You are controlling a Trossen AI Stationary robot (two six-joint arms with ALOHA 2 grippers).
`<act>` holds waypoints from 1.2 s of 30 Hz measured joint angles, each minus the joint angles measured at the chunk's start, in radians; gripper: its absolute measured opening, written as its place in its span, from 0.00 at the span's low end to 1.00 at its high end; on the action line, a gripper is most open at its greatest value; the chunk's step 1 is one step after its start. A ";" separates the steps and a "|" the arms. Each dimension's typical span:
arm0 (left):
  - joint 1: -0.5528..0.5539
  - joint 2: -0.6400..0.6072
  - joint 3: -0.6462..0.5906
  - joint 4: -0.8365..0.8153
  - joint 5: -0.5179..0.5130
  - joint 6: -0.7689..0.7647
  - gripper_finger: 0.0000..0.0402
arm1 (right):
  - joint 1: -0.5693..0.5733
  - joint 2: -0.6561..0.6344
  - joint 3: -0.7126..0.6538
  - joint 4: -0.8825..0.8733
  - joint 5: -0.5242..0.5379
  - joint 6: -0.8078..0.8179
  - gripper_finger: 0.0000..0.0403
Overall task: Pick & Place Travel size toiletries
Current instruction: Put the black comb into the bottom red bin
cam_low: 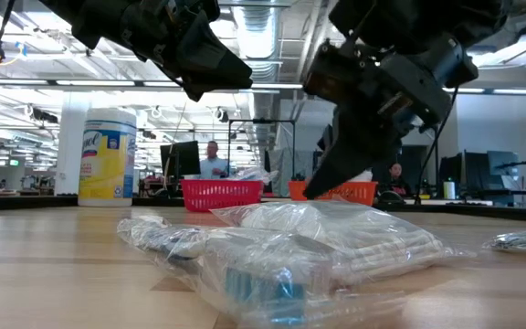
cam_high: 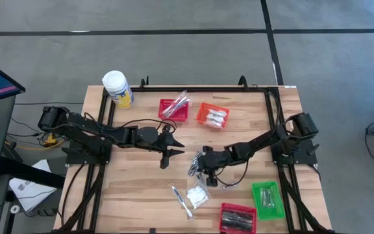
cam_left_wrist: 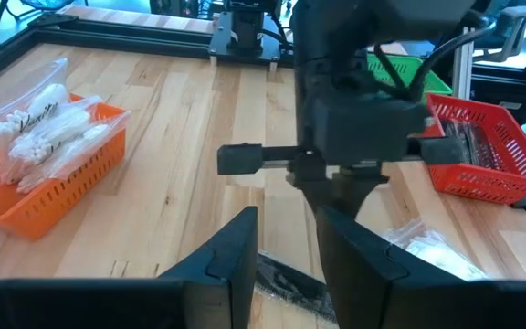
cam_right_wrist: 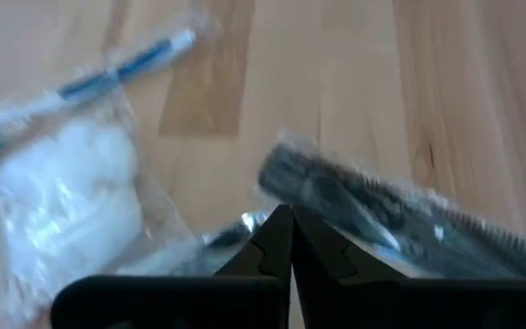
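Observation:
Several clear-wrapped travel toiletries lie flat on the wooden table near its front middle: a white packet (cam_high: 198,195), a slim wrapped stick (cam_high: 182,201) and a dark comb-like piece in clear wrap (cam_right_wrist: 391,215). My right gripper (cam_right_wrist: 290,219) is shut and slants down at that dark packet's edge. My left gripper (cam_high: 171,153) hangs open above the table left of it, with nothing between its fingers (cam_left_wrist: 245,251). More packets lie in the far red basket (cam_high: 174,108) and the orange basket (cam_high: 213,117). My right gripper's shut fingertips (cam_right_wrist: 277,239) stand at the near edge of the dark packet's clear wrap (cam_right_wrist: 327,196), slanting down from the table's right. Whether they touch or pinch the wrap, I cannot tell. The packet lies on the table.
A white-lidded yellow jar (cam_high: 117,89) stands at the far left corner. A green basket (cam_high: 268,198) and a second red basket (cam_high: 237,218) sit at the near right. A black frame (cam_high: 193,88) runs along the table's edges. Bare wood shows at the near left.

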 joint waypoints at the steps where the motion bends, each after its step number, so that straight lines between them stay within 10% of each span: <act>1: 0.000 0.000 0.000 0.000 0.000 0.000 0.27 | 0.000 0.000 0.000 -0.016 0.000 0.003 0.00; 36: 0.000 0.000 -0.001 0.000 0.000 0.000 0.27 | -0.005 0.000 0.000 -0.067 0.026 0.058 0.00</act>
